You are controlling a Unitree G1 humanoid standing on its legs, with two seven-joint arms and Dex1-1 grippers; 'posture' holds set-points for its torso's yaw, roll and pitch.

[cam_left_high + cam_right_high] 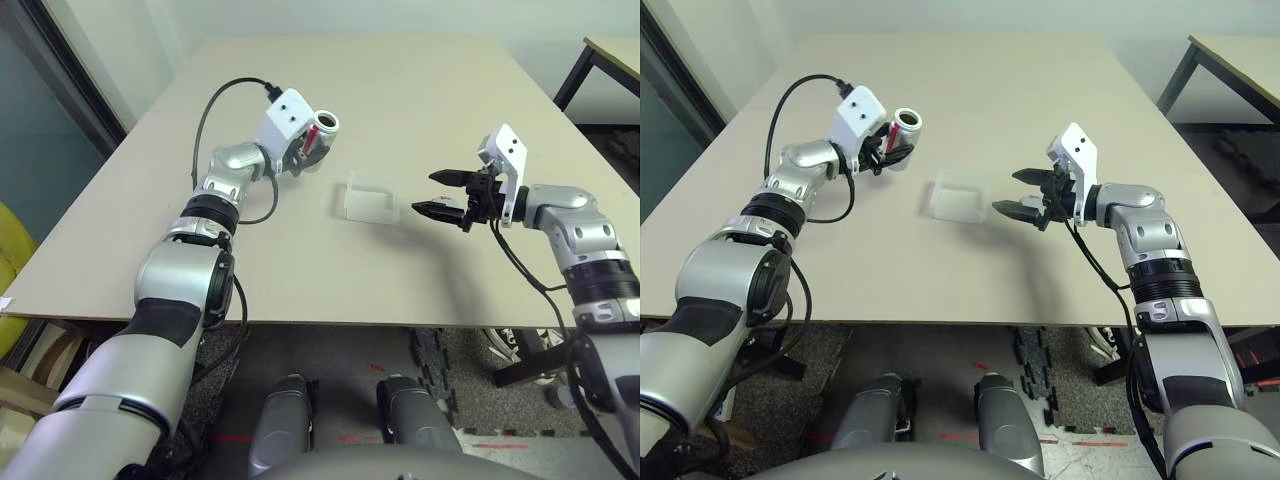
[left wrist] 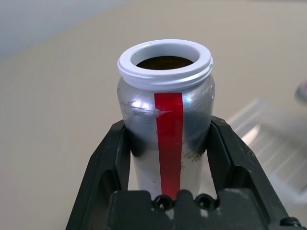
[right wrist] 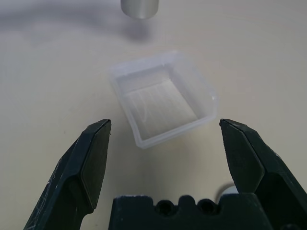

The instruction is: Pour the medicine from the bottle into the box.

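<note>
Beige table (image 1: 420, 110): uncapped bottle (image 1: 322, 131) is clamped in left gripper (image 2: 165, 143), raised left of box (image 1: 372, 196). Right gripper (image 1: 440, 194) is spread wide, empty, beside box.

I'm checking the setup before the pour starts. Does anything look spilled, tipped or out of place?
Nothing stands out. The left gripper holds the bottle, uncapped with its mouth tilted toward the box, and no pill lies on the table. The box sits flat, looks empty, right gripper open beside it.
</note>
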